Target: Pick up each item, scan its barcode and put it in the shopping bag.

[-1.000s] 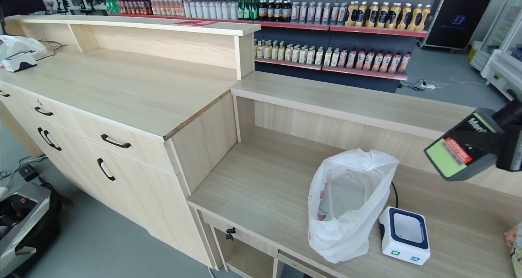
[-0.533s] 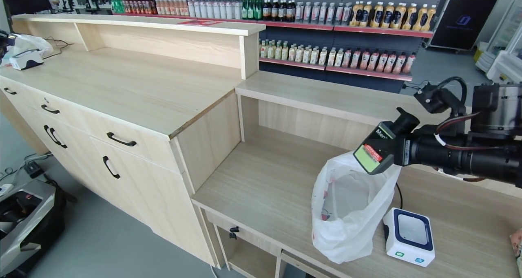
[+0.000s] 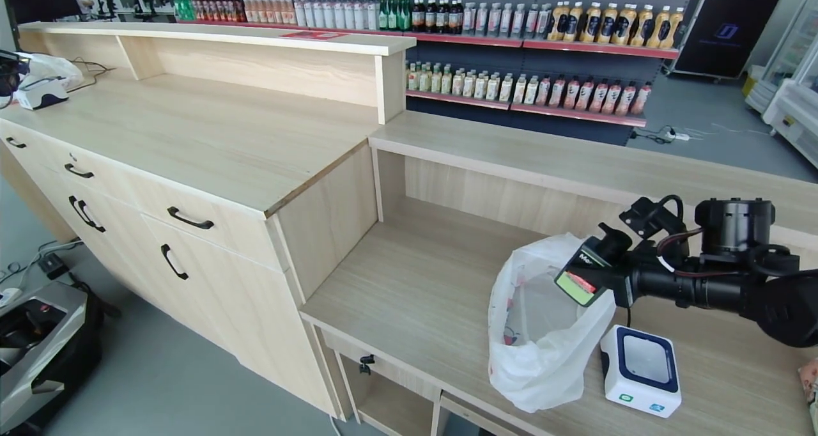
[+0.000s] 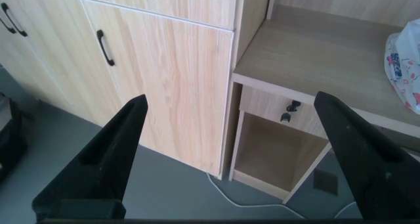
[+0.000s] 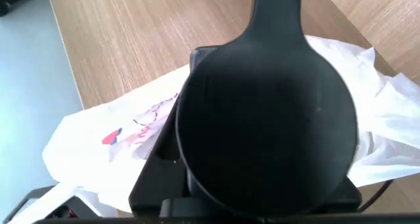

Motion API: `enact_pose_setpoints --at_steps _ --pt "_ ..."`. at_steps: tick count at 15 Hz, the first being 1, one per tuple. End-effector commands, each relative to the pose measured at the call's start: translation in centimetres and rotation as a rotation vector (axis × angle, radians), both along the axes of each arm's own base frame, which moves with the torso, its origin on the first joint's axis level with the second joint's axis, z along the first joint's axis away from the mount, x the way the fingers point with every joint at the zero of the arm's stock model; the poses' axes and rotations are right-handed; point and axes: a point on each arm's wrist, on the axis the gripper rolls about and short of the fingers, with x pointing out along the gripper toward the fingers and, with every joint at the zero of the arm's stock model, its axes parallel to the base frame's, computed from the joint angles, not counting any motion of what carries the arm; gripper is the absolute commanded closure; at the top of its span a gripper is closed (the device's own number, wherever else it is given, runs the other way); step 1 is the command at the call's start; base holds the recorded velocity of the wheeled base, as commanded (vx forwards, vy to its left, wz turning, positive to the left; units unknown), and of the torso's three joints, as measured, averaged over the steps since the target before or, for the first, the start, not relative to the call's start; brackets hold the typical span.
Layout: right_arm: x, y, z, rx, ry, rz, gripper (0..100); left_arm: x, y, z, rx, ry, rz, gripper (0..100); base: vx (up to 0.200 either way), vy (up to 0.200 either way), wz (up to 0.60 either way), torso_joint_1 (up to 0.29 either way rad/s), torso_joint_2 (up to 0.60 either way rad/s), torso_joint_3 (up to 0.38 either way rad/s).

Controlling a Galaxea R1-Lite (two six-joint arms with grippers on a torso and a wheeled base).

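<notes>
Your right tool (image 3: 610,268) is dropping, clamping the green-ended box (image 3: 577,282) at the mouth of the shopping bag (image 3: 533,359) | your left tool (image 4: 230,100) is hanging wide open, holding nothing.

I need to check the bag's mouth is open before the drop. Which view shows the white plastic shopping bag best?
The head view: the white plastic shopping bag stands whole on the wooden counter, mouth open. The right wrist view catches parts of the bag around a dark shape; the left wrist view, just an edge.
</notes>
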Motion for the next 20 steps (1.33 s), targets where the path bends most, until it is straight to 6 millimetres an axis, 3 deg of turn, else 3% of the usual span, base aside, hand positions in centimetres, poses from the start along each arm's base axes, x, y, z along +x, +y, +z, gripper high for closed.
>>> enact_pose_setpoints --at_steps 1,6,13,20 --pt "1.8 -1.0 -2.5 -0.023 0.012 0.015 100 0.0 0.0 0.0 0.000 0.001 0.001 0 0.000 0.000 0.00 0.000 0.00 0.000" --pt "5.1 -1.3 -3.3 -0.039 -0.075 0.025 100 0.0 0.0 0.0 0.000 0.001 -0.001 0 0.000 0.000 0.00 0.000 0.00 0.000" --pt "8.9 -3.9 -5.4 -0.079 -0.129 -0.025 100 0.0 0.0 0.0 0.000 0.001 -0.001 0 0.000 0.000 0.00 0.000 0.00 0.000" --pt "10.5 -4.6 -7.4 -0.075 -0.100 -0.036 100 0.0 0.0 0.0 0.000 0.001 -0.001 0 0.000 0.000 0.00 0.000 0.00 0.000"
